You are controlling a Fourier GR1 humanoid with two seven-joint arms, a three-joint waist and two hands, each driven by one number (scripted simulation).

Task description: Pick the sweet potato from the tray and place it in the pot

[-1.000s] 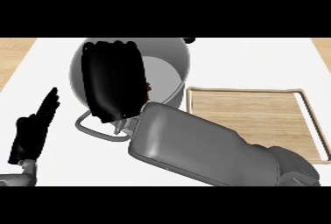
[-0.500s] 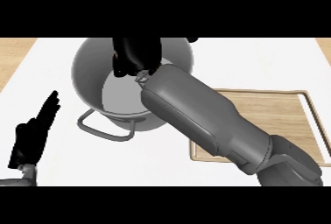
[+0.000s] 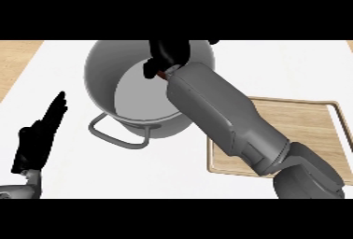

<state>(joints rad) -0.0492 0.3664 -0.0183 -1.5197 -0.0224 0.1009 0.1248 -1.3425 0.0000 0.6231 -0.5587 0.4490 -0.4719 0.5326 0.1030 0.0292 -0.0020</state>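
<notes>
A grey metal pot (image 3: 114, 88) with a loop handle stands on the white counter at upper centre. My right hand (image 3: 167, 55) hangs over the pot's far inner side, fingers curled. A small reddish-brown bit of the sweet potato (image 3: 160, 73) shows just under those fingers, the hand shut on it. The grey right forearm crosses the pot's right rim and hides part of it. The wooden tray (image 3: 303, 116) lies at the right with nothing showing on its visible part. My left hand (image 3: 38, 140) rests open at the left edge, fingers up.
The white counter top (image 3: 289, 65) runs round the pot and tray. A wooden surface (image 3: 17, 60) shows at the far left edge. The pot's loop handle (image 3: 114, 135) sticks out toward me.
My right hand has moved farther over the pot toward its far side, and the forearm has swung more upright. The left hand has stayed put.
</notes>
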